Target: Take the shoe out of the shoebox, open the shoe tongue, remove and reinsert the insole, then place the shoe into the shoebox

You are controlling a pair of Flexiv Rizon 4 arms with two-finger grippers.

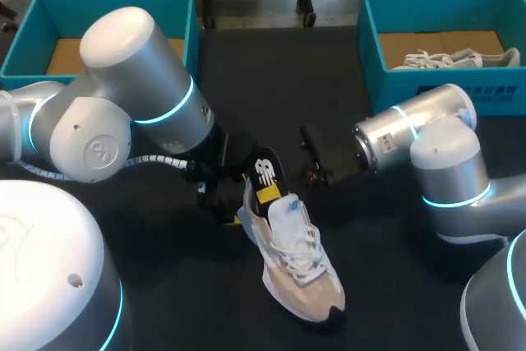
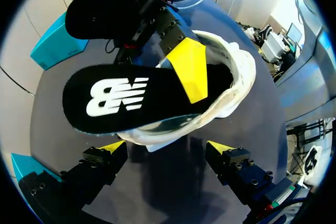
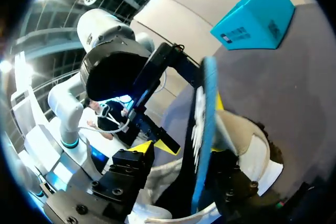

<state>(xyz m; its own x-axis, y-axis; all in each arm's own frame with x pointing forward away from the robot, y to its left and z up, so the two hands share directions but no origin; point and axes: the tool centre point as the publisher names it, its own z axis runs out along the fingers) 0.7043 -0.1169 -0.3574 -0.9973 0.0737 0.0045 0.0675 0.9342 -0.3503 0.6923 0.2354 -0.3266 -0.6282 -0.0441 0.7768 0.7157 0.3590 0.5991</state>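
A white and beige sneaker (image 1: 297, 265) lies on the dark table, toe toward me. Its black insole (image 1: 265, 172) with a white logo stands half out of the heel opening. My right gripper (image 1: 268, 192) straddles the insole (image 3: 202, 145), a yellow fingertip (image 3: 152, 146) on each side with a gap showing, so it is open. In the left wrist view one right fingertip (image 2: 191, 69) lies over the insole (image 2: 118, 98). My left gripper (image 2: 167, 148) is open at the shoe's heel (image 2: 157, 136), also seen as the left gripper (image 1: 220, 196).
A teal shoebox (image 1: 185, 18) stands at the back left. A second teal shoebox (image 1: 371, 34) at the back right holds another white shoe (image 1: 456, 59). My two arms close in on the shoe from either side.
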